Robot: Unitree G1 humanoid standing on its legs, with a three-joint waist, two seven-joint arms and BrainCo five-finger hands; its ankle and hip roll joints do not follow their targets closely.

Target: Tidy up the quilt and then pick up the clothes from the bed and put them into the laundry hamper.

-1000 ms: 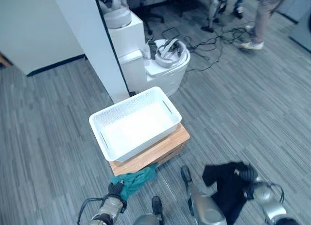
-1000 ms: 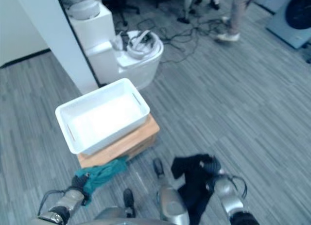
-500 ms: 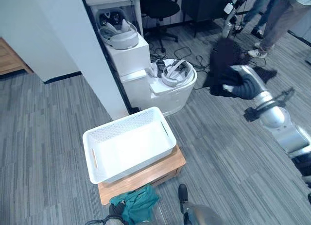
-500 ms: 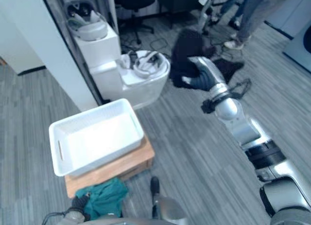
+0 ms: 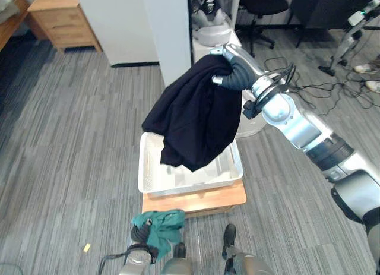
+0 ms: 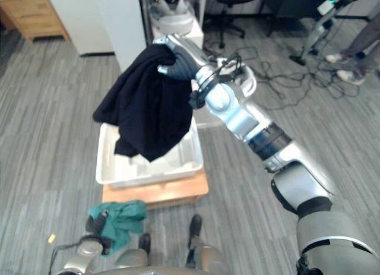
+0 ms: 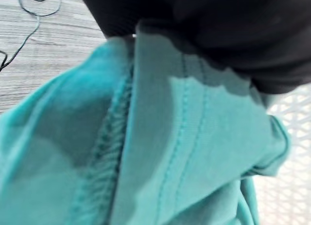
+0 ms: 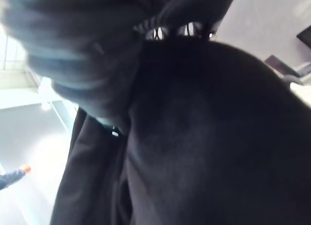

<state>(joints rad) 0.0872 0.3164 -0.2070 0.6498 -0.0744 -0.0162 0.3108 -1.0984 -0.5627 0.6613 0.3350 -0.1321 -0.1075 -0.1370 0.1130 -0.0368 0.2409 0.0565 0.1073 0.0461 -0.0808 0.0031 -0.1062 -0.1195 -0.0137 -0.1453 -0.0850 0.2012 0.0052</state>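
No writing is showing legibly on anything here. At the lower left, the left hand [image 5: 142, 234] is sitting low near the floor with its fingers curled into one teal garment [image 5: 161, 223], which is bunching just in front of the wooden platform [image 5: 196, 201]; in the left wrist view the teal cloth [image 7: 160, 152] is lying close against the camera, its stitched seams showing. On that platform one white laundry hamper [image 5: 151, 180] is standing (a perforated plastic basket, open at the top). Over it, one black garment [image 5: 199, 117] is hanging in loose folds, its lowest edge dipping inside the hamper's rim. To the right, the right arm is reaching out long and raised, and the right hand [image 5: 233, 74] is gripping the top of the black garment with fingers closed around the cloth. Behind stand a white partition [image 5: 169, 31], a white round stand [image 5: 252, 122], and farther left a wooden cabinet [image 5: 62, 13].
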